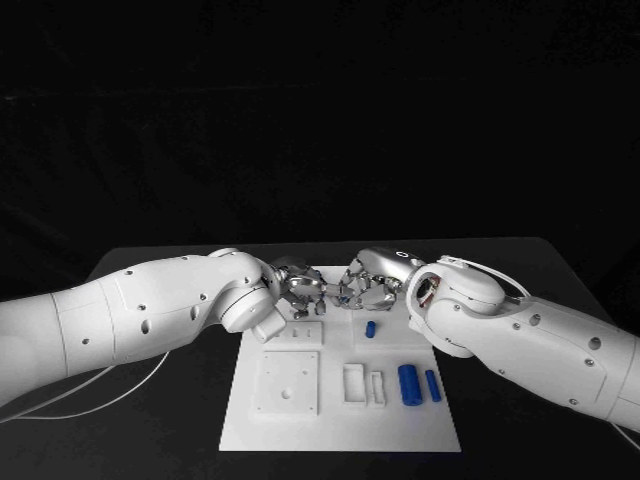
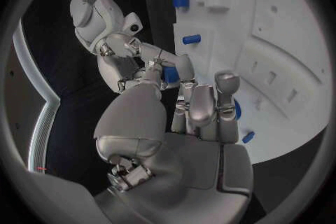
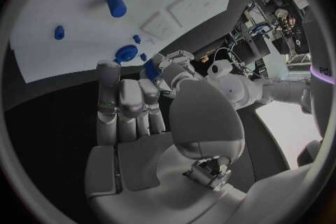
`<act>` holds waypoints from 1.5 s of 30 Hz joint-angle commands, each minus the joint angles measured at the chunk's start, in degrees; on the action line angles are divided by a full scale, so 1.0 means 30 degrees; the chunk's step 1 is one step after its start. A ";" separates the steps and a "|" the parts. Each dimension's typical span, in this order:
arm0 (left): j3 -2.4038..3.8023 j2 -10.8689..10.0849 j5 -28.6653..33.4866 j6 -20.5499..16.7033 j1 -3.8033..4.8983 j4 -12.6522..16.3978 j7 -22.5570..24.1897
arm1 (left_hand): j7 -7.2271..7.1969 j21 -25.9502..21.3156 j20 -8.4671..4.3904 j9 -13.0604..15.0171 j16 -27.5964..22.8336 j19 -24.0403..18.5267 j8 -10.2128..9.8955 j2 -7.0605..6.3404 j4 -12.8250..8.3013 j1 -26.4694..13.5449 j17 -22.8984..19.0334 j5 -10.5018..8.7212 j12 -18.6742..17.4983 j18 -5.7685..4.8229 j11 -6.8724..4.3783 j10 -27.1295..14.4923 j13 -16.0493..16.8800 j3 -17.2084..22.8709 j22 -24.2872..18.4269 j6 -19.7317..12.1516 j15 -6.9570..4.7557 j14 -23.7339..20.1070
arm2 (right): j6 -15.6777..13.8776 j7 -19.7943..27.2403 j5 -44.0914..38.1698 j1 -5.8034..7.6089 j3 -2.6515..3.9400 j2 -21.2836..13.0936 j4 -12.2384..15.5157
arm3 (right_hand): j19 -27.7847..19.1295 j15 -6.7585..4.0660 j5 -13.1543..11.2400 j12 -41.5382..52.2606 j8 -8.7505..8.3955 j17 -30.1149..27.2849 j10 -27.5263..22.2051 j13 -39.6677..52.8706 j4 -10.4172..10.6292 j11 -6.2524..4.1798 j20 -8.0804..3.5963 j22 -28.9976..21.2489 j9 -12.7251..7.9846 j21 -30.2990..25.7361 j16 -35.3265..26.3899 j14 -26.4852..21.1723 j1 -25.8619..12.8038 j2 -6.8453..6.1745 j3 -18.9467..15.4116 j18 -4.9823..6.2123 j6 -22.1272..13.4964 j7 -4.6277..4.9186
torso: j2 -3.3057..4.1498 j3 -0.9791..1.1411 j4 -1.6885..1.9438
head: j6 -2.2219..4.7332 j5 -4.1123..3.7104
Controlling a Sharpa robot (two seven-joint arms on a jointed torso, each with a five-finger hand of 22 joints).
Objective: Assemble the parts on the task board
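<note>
At the twelve o'clock edge of the task board (image 1: 407, 425), left hand (image 1: 300, 293) and right hand (image 1: 363, 290) together pinch a blue part (image 2: 170, 74); several blue parts (image 1: 408, 384) lie loose, assembly barely begun

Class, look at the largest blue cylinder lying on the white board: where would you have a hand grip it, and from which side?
Grip the large blue cylinder across its round middle, coming from above. It lies flat on the task board, long sides exposed, with a slimmer blue part close beside it, so fingers probably need care there.
</note>
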 commanded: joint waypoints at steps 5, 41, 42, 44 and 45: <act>0.0017 0.0158 0.0219 0.0331 -0.0017 -0.0116 0.0090 | 0.0035 -0.0379 -0.0019 -0.0206 -0.0215 0.0127 -0.0071 0.0517 -0.0479 0.0076 -0.0133 0.0067 -0.0172 0.0062 -0.0016 0.0778 -0.0073 -0.0261 0.0129 -0.0150 0.0042 -0.0148 | 0.0233 -0.0029 -0.0307 0.0001 -0.0009 0.0091 0.0048 | 0.0081 -0.0069 0.0130 0.0081 0.0135 0.0029 0.0070 0.0017 0.0134 -0.0068 -0.0082 0.1364 0.0011 0.0038 0.0125 0.0009 0.0030 -0.0116 0.0033 -0.0067 0.0140 -0.0042 | 0.0000 0.0000 0.0014 | 0.0066 -0.0024; 0.0018 0.0254 0.1098 -0.0237 -0.0026 -0.0332 0.0327 | -0.0055 -0.1546 -0.0045 -0.0322 -0.0460 0.0212 -0.0056 0.2876 -0.3648 0.1849 -0.0315 0.2940 -0.0473 -0.0021 -0.0031 0.0772 -0.0248 0.1415 0.0991 -0.0384 0.0020 -0.0232 | 0.0121 0.0095 -0.0309 -0.0001 -0.0024 0.0184 0.0040 | 0.0094 -0.0073 0.0143 0.0073 0.0135 0.0026 0.0073 0.0015 0.0188 -0.0072 -0.0085 0.1361 0.0013 0.0014 0.0118 0.0007 0.0081 -0.0121 -0.0032 -0.0069 0.0159 -0.0048 | 0.0039 0.0001 -0.0015 | -0.0019 -0.0060; 0.0017 0.0257 0.1127 -0.0233 -0.0027 -0.0343 0.0328 | -0.0045 -0.1578 -0.0040 -0.0276 -0.0454 0.0215 -0.0056 0.2906 -0.3789 0.1803 -0.0309 0.3052 -0.0473 -0.0020 -0.0025 0.0772 -0.0253 0.1535 0.1028 -0.0400 0.0025 -0.0231 | 0.0123 0.0091 -0.0309 -0.0001 -0.0024 0.0186 0.0031 | 0.0094 -0.0073 0.0143 0.0073 0.0135 0.0026 0.0073 0.0015 0.0188 -0.0072 -0.0085 0.1361 0.0013 0.0014 0.0118 0.0007 0.0081 -0.0121 -0.0032 -0.0069 0.0159 -0.0048 | 0.0039 0.0000 -0.0018 | -0.0023 -0.0059; 0.0017 0.0260 0.1174 -0.0215 -0.0029 -0.0355 0.0333 | -0.0038 -0.1640 -0.0034 -0.0158 -0.0438 0.0241 -0.0052 0.2963 -0.4087 0.1620 -0.0294 0.3178 -0.0454 -0.0017 -0.0030 0.0772 -0.0257 0.1775 0.1145 -0.0400 0.0028 -0.0226 | 0.0131 0.0083 -0.0308 -0.0001 -0.0024 0.0185 0.0008 | 0.0089 -0.0075 0.0159 0.0047 0.0135 0.0008 0.0068 0.0000 0.0211 -0.0078 -0.0087 0.1349 0.0014 -0.0077 0.0090 0.0005 0.0113 -0.0114 -0.0054 -0.0068 0.0178 -0.0055 | 0.0023 -0.0008 0.0001 | -0.0039 -0.0076; 0.0017 0.0260 0.1196 -0.0205 -0.0029 -0.0357 0.0335 | -0.0024 -0.1653 -0.0035 -0.0129 -0.0438 0.0252 -0.0053 0.3034 -0.4176 0.1634 -0.0294 0.3311 -0.0448 -0.0019 -0.0019 0.0775 -0.0258 0.1882 0.1173 -0.0396 0.0030 -0.0230 | 0.0134 0.0080 -0.0307 -0.0001 -0.0024 0.0185 -0.0002 | 0.0089 -0.0075 0.0159 0.0047 0.0135 0.0008 0.0068 0.0000 0.0211 -0.0078 -0.0087 0.1349 0.0014 -0.0077 0.0090 0.0005 0.0113 -0.0114 -0.0054 -0.0068 0.0178 -0.0055 | 0.0020 -0.0007 0.0000 | -0.0044 -0.0079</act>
